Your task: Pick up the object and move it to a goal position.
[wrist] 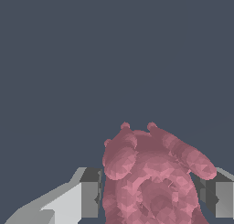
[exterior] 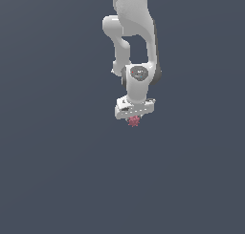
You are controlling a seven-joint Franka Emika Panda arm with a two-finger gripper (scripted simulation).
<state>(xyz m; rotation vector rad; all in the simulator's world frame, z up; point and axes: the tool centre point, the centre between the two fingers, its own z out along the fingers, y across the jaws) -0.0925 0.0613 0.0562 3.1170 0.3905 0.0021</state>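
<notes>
The object (exterior: 134, 121) is a small lumpy red-pink thing that peeks out just below the white hand of my arm in the exterior view. In the wrist view the object (wrist: 153, 177) fills the space between the two fingers, its bumpy surface pressed against the grey pads (wrist: 90, 193) on both sides. My gripper (exterior: 134, 117) is shut on it. Most of the object is hidden by the hand in the exterior view. Whether it touches the ground I cannot tell.
Only a plain dark blue-grey surface (exterior: 57, 180) lies all around. The white arm (exterior: 134, 32) reaches down from the top middle of the exterior view.
</notes>
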